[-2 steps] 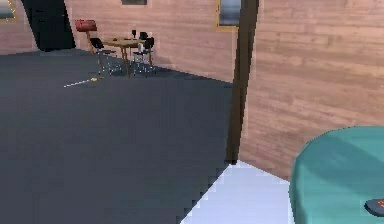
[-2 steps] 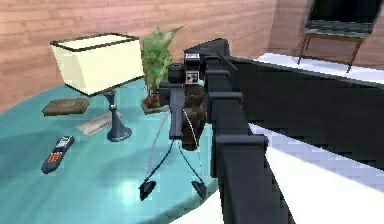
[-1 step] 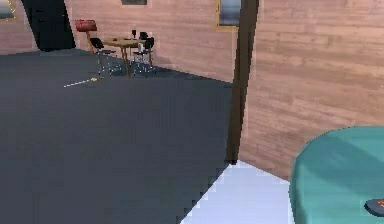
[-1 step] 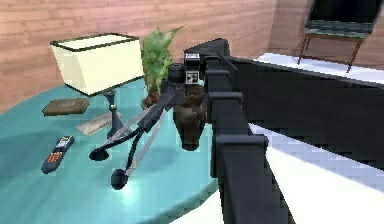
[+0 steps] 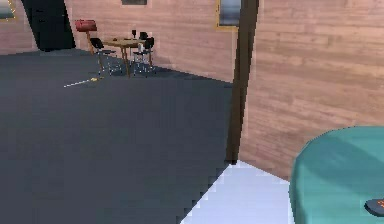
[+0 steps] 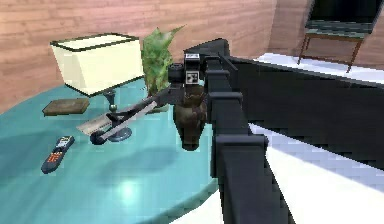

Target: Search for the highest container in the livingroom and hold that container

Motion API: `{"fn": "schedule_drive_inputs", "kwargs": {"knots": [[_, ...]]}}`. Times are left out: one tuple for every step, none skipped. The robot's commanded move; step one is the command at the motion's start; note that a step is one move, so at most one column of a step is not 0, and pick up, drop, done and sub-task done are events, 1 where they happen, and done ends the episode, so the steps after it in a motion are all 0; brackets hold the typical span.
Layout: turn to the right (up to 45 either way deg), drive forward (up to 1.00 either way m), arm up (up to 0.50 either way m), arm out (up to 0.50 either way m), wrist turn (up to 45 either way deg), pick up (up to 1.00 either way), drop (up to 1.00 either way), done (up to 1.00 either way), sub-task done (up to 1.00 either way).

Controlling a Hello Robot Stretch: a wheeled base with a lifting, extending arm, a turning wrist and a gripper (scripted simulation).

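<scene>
A round teal table (image 6: 130, 185) carries a lamp with a cream shade (image 6: 95, 62), a green plant (image 6: 160, 55) and a dark brown vase-shaped thing (image 6: 190, 125). My arm (image 6: 235, 140) reaches over this table. The gripper (image 6: 108, 128) points toward the arm side view's left, with its thin fingers ending at the lamp's foot. The vase-shaped thing sits just below the arm's white marker squares. I cannot tell whether the gripper holds anything. The same teal table (image 5: 340, 180) fills the forward view's bottom right corner.
A remote (image 6: 57, 153) and a flat brown book (image 6: 68, 106) lie on the table. A dark sofa back (image 6: 300, 100) and a TV on a stand (image 6: 345, 20) are on the right. Ahead, dark floor leads to a small round table with chairs (image 5: 125, 50). A wooden wall (image 5: 310, 80) is close.
</scene>
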Motion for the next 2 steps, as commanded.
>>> {"fn": "schedule_drive_inputs", "kwargs": {"knots": [[0.0,0.00,0.00,0.00,45.0,0.00,0.00,0.00,0.00],[0.0,0.00,0.00,0.00,45.0,0.00,0.00,0.00,0.00]]}}
